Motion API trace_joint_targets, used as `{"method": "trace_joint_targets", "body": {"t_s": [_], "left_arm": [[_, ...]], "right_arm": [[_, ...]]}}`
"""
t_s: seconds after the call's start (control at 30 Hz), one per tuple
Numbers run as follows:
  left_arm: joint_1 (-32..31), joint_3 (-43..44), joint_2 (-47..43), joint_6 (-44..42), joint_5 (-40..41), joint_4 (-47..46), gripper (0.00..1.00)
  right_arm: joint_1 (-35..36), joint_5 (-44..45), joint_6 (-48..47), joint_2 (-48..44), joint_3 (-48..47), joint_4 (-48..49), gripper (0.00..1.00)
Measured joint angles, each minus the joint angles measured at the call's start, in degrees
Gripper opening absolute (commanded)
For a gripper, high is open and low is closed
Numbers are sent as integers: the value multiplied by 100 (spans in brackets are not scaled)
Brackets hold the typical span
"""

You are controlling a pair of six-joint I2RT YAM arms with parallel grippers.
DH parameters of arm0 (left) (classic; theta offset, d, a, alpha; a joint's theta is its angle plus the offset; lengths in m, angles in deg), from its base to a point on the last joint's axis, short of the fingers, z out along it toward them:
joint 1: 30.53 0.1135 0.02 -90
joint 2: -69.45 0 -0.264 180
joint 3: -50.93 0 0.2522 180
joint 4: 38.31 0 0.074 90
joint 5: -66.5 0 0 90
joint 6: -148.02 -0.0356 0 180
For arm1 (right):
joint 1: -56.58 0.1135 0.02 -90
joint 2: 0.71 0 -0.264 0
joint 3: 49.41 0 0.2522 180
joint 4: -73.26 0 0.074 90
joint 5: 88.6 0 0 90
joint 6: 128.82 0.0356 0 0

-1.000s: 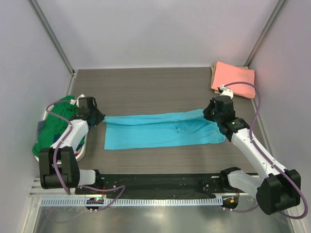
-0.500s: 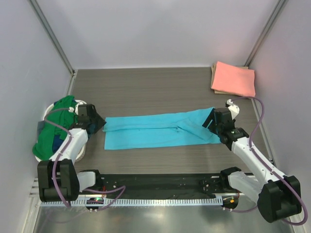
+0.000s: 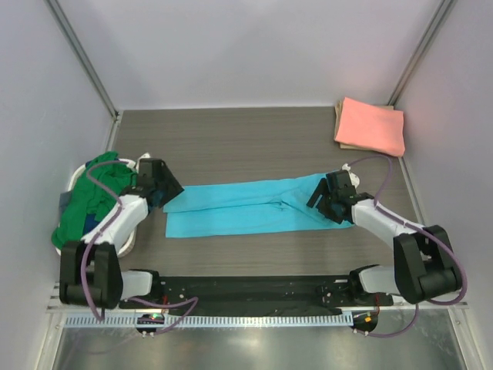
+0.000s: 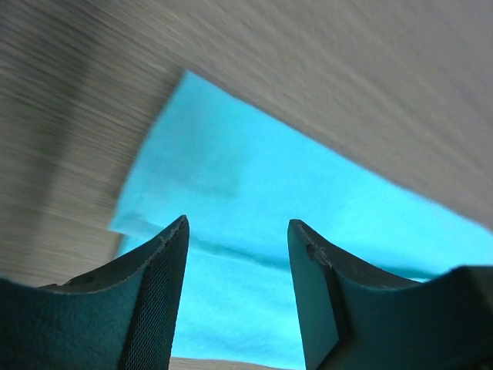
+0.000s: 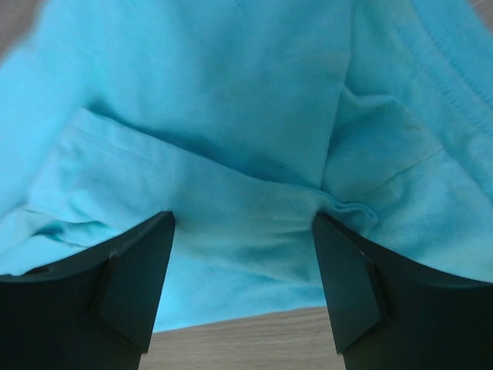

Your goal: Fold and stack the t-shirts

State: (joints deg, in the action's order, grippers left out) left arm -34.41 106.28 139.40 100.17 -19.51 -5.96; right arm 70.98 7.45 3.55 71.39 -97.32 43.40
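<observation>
Nearest to us, both arms reach out from the near edge of the table (image 3: 231,142) toward its middle. There the sky-blue t-shirt (image 3: 239,208) lies flat as a long, narrow band running left to right, folded lengthwise, with its upper layer sitting a little farther from us than the lower one.

The left tool (image 3: 166,187) sits at the band's left end. In its wrist view we see the left tool (image 4: 237,231) standing wide, with nothing between its dark fingers (image 4: 154,285). The blue cloth (image 4: 308,208) and its stepped corner lie beyond the fingertips, and bare wood shows on either side.

The right tool (image 3: 317,198) is over the band's right end. From its own wrist view the right tool (image 5: 243,220) is spread wide too and grips nothing. The sky-blue cloth (image 5: 231,116) fills almost the whole picture past the fingers, with a hem, a seam and some soft creases showing. We cannot tell whether the fingertips touch the cloth.

At the left edge of the table, just beside the left arm, stands a white basket (image 3: 131,237) heaped with a crumpled green t-shirt (image 3: 96,193). A dark blue bit of cloth (image 3: 92,223) shows beneath the green.

Farthest off, in the far right corner, a salmon-pink t-shirt (image 3: 371,123) lies folded into a neat square, well apart from the blue one.
</observation>
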Motion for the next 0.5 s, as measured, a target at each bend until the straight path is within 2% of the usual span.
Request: {"method": "trace_joint_targets", "body": {"t_s": [0.2,0.33,0.4,0.5], "left_arm": [[-584,376,1506,-85,-345,-15,52],[-697,415,1731,-57,-439,-55,52],[-789,367,1716,-24,-492,-46,52],[-953,127,1480,125,-538,-87,52]], "right_arm": [[-2,-284,72,1029,-623,278,79],[-4,-476,-9,2009,-1543,229,79],[-4,-601,-98,2712,-2347,149,79],[-2,-782,-293,4006,-4050,-166,76]]}}
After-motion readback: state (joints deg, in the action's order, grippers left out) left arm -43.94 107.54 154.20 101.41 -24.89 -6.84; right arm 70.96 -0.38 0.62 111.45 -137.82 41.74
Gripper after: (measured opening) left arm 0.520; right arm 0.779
